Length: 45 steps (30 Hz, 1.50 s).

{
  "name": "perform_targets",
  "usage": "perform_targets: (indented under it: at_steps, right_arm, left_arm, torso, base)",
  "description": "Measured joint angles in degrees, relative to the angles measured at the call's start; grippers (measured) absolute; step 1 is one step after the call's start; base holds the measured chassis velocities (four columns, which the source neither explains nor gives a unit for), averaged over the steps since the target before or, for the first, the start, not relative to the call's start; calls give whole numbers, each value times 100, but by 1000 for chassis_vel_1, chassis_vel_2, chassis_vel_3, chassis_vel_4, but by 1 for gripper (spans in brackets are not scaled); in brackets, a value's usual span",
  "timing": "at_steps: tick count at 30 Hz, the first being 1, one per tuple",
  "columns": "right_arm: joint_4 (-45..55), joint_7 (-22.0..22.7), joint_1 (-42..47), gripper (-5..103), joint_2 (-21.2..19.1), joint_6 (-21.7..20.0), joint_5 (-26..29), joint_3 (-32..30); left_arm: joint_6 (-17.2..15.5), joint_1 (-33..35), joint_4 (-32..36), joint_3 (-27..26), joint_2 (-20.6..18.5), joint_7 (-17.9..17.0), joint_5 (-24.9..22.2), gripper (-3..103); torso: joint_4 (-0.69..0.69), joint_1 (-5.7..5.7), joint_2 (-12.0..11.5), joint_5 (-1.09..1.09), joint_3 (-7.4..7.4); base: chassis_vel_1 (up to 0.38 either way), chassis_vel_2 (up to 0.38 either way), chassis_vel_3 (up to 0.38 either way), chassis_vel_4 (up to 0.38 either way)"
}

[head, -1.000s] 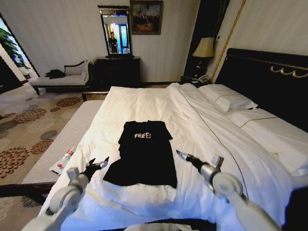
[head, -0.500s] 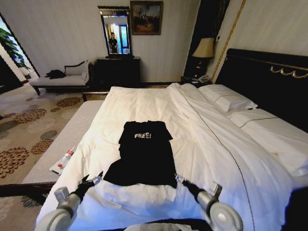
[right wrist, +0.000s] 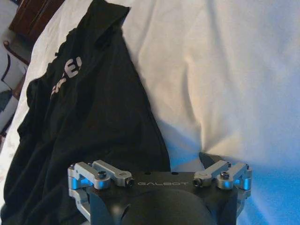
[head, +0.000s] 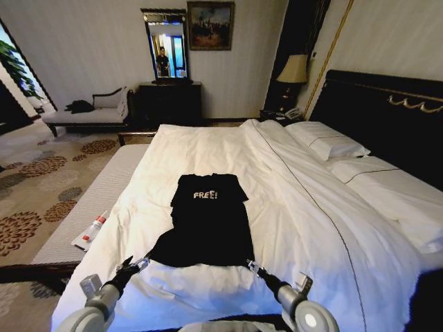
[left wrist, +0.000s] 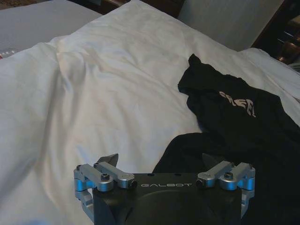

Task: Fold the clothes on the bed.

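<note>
The black T-shirt (head: 210, 220) is lying flat on the white duvet (head: 304, 207) of the bed (head: 387, 111), near the foot end & about in the middle, w/ its white "FREE!" letters facing up. The collar end is pointing toward the far wall & the bottom hem is lying closest to the robot.

The left gripper (head: 136, 264) is sitting low at the hem's left corner. In the left wrist view, the left gripper (left wrist: 164, 161) is spreading its fingers wide, w/ one finger over the white duvet and the other over the black cloth. The shirt corner is lying between them. I can't tell if the tips are touching the cloth.

The right gripper (head: 250, 265) is sitting low at the hem's right corner. In the right wrist view, the right gripper (right wrist: 159, 164) is also spreading wide, w/ the shirt's edge running down between its fingers. It isn't pinching anything.

The white pillows (head: 329, 142) are resting by the dark headboard, well apart from the shirt.
</note>
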State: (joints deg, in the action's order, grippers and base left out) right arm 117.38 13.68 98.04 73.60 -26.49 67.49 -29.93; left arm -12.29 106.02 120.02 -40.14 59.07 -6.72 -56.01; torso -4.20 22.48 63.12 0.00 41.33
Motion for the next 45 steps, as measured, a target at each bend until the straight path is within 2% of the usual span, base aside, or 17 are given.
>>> perform_targets:
  at_steps: [4,7,8,11,13,16,17,19,22,26,28,34,36,38,41,42,45]
  right_arm:
    - [-31,0,-29,94,27,-31,91,56]
    - [-70,1,-78,78,67,-33,68,147]
    - [-70,1,-78,78,67,-33,68,147]
    - [-104,14,-124,62,56,-32,64,161]
    - [-108,20,-131,62,48,-32,64,166]
    - [-126,37,-151,46,40,-26,57,186]
    - [-126,37,-151,46,40,-26,57,186]
    - [-139,41,-155,35,42,-20,48,194]
    - [-147,43,-150,30,42,-12,35,194]
    - [-140,54,-131,8,43,-2,22,155]
    - [-132,60,-130,3,48,0,20,149]
    - [-125,80,-126,1,66,3,-4,149]
    - [-112,88,-124,1,66,5,-10,154]
    - [-105,91,-123,1,65,5,-11,156]
    - [-65,138,-110,1,55,24,-12,159]
    - [-65,138,-110,1,55,24,-12,159]
    - [35,229,-72,1,51,92,-1,188]
  left_arm:
    - [-37,-106,14,54,-4,-75,-28,100]
    - [-67,-236,5,95,-11,-156,-88,100]
    - [-67,-236,5,95,-11,-156,-88,100]
    - [-87,-328,-49,130,-18,-193,-128,100]
    - [-93,-363,-72,149,-18,-203,-141,100]
    - [-153,-502,-147,254,-9,-248,-230,100]
    - [-153,-502,-147,254,-9,-248,-230,100]
    - [-202,-609,-196,358,-8,-283,-290,100]
    - [-256,-711,-243,485,-8,-326,-337,100]
    - [-384,-841,-325,674,-1,-557,-539,100]
    - [-406,-819,-339,701,4,-597,-559,100]
    - [-428,-716,-399,728,17,-603,-511,101]
    - [-438,-781,-435,707,32,-574,-527,97]
    - [-445,-823,-447,697,37,-565,-551,97]
    - [-494,-932,-493,708,41,-555,-602,82]
    - [-494,-932,-493,708,41,-555,-602,82]
    - [-510,-892,-521,801,41,-465,-322,66]
  torso:
    - [-1,0,0,-1,0]
    - [0,0,0,0,0]
    - [0,0,0,0,0]
    - [0,0,0,0,0]
    - [0,0,0,0,0]
    - [0,0,0,1,0]
    - [0,0,0,1,0]
    - [0,0,0,1,0]
    - [0,0,0,0,0]
    - [0,0,0,1,0]
    - [0,0,0,1,0]
    - [1,0,0,1,0]
    - [1,0,0,0,0]
    - [0,0,0,0,0]
    - [-1,0,0,1,0]
    - [-1,0,0,1,0]
    - [-1,0,0,0,0]
  base:
    - [0,0,0,0]
    - [0,0,0,0]
    - [0,0,0,0]
    - [0,0,0,0]
    - [0,0,0,0]
    - [0,0,0,0]
    - [0,0,0,0]
    - [0,0,0,0]
    - [0,0,0,0]
    - [0,0,0,0]
    - [0,0,0,0]
    - [0,0,0,0]
    - [0,0,0,0]
    - [0,0,0,0]
    - [0,0,0,0]
    - [0,0,0,0]
    - [0,0,0,0]
